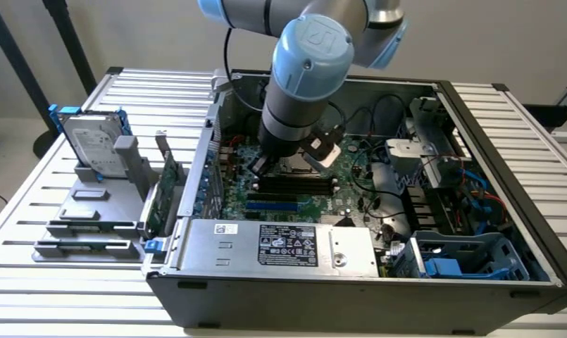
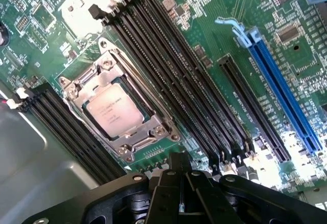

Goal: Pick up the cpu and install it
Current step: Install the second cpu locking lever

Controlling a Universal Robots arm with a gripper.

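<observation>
The cpu (image 2: 115, 112), a small silver square with a pale rim, lies flat inside the metal socket frame (image 2: 134, 141) on the green motherboard (image 2: 204, 24). My gripper (image 2: 180, 185) hovers above the board, apart from the cpu, its black fingers pressed together with nothing between them. In the exterior view the arm (image 1: 297, 91) reaches down into the open computer case (image 1: 508, 211), and its wrist covers the socket area.
Black memory slots (image 2: 168, 81) run beside the socket, and a blue slot (image 2: 281, 91) lies further off. A power supply (image 1: 278, 243) fills the case's near side. Outside the case, a grey holder (image 1: 91, 211) carries a hard drive (image 1: 94, 144) and a green card (image 1: 168, 184).
</observation>
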